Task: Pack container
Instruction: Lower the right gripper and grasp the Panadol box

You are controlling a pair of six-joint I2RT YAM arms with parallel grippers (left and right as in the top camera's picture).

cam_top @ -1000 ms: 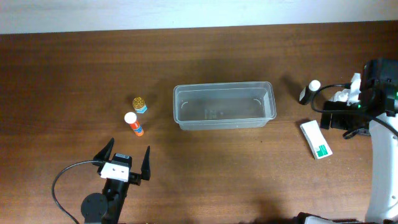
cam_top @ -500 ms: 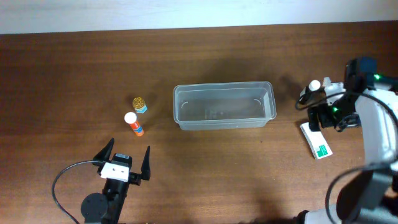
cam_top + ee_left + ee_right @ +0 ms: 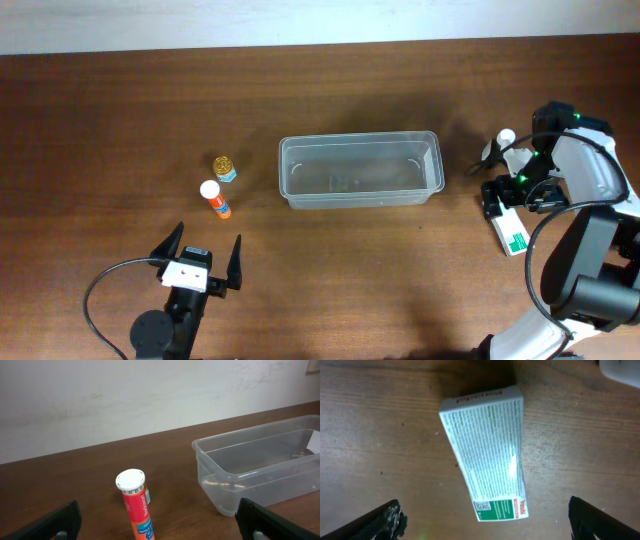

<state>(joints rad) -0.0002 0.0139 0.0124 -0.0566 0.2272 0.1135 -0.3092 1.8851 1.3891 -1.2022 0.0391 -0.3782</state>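
The container, a clear empty plastic tub, stands at the table's centre and also shows at the right of the left wrist view. My left gripper is open and empty, with an upright orange tube with a white cap just beyond it; in the left wrist view the tube stands between my fingers but further out. My right gripper is open and hovers over a flat white and green box. In the right wrist view the box lies below, between my open fingertips.
A small bottle with a gold cap stands left of the container, behind the tube. A dark bottle with a white cap stands right of the container, close to my right arm. The wall runs along the table's far edge.
My right arm has swung in from the right edge, leftward and down, and now sits over the white and green box. The left arm and the other objects have not moved.
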